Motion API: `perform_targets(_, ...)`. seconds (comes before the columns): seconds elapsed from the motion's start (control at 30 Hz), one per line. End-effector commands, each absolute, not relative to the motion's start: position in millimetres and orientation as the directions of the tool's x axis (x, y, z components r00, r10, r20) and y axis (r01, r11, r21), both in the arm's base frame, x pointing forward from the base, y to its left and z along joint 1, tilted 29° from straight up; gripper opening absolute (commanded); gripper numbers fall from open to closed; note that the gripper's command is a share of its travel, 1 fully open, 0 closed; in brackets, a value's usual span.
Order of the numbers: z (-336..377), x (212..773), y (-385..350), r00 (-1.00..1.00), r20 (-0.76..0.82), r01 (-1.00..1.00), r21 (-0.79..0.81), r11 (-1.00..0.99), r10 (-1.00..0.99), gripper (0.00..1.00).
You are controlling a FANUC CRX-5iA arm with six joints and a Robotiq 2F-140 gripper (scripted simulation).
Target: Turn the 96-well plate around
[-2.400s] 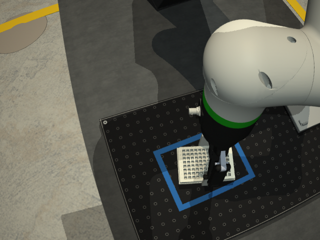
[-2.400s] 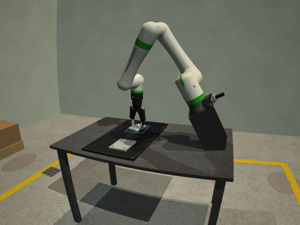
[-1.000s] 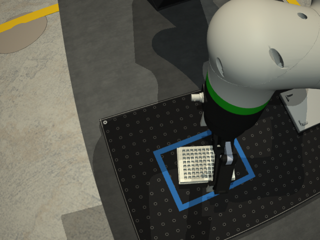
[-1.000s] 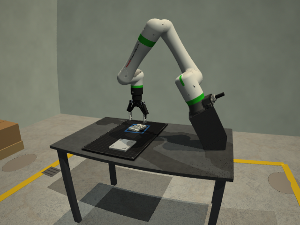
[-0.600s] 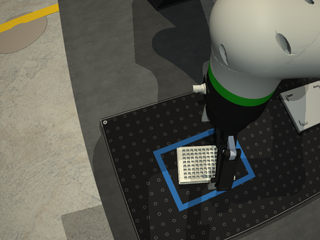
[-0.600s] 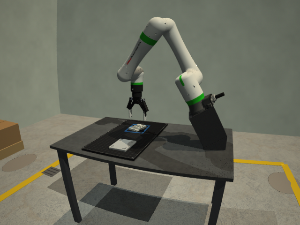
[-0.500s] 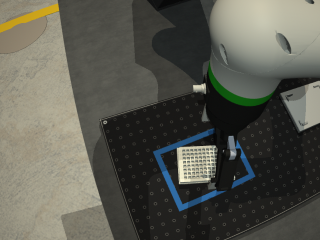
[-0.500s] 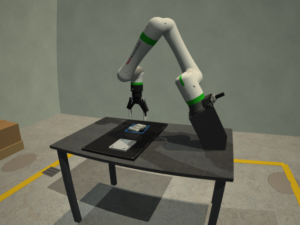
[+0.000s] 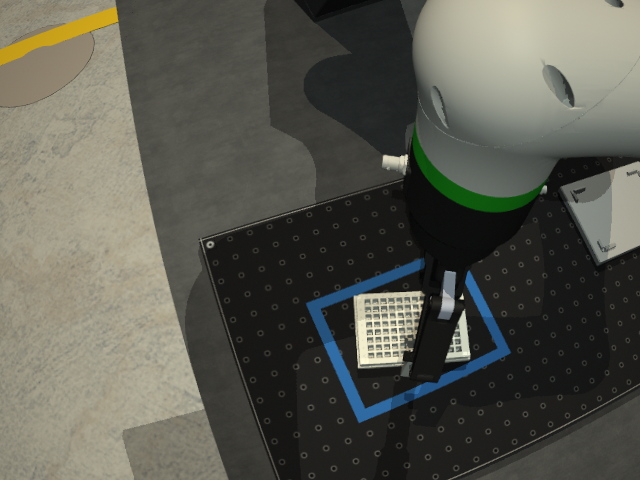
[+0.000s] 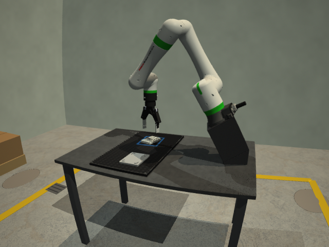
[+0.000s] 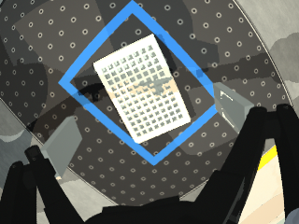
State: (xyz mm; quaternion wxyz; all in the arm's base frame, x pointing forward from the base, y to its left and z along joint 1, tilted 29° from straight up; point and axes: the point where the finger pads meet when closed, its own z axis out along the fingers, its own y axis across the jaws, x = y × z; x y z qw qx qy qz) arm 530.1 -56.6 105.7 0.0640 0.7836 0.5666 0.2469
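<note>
Right under my wrist camera, my claw (image 11: 145,126) is spread wide and holds nothing. My two gray fingertips stick out on either side of the view, with lots of room between them. Below them lies the white plate (image 11: 142,89) with its rows of little wells. It rests flat on the black board (image 9: 289,444) full of small holes, inside the blue tape box (image 11: 80,96). The plate sits at a slant to the blue lines, and it does not touch the tape on any side. I cannot tell from here which corner of the plate is cut off. From above, one dark finger (image 9: 431,341) hangs over the right part of the plate (image 9: 385,328) and hides some wells. From the side camera, my claw (image 10: 150,127) hangs up in the air above the plate (image 10: 150,139), and its tips do not touch it. Farther along the board is the gray holder (image 10: 134,158) for the plate, with small corner stops, and nothing sits in it. It is well apart from the blue box (image 10: 159,143). My white arm (image 10: 185,50) with green rings bends high over the dark table (image 10: 217,186). It goes back to a black block (image 10: 231,143) at the far end.
</note>
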Motion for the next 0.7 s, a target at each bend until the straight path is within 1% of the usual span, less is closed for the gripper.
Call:
perform_targets(0.0, 105.9, 530.2, -56.7, 0.374, 0.363, 0.806, 0.328, -0.493, 0.853, 1.00)
perform_targets(0.3, 105.9, 530.2, -56.7, 0.595, 0.444, 0.660, 0.206, -0.723, 0.670, 1.00)
perform_targets(0.37, 105.9, 530.2, -56.7, 0.595, 0.444, 0.660, 0.206, -0.723, 0.670, 1.00)
perform_targets(0.67, 105.9, 530.2, -56.7, 0.764, 0.485, 0.454, 0.066, -0.888, 0.426, 1.00)
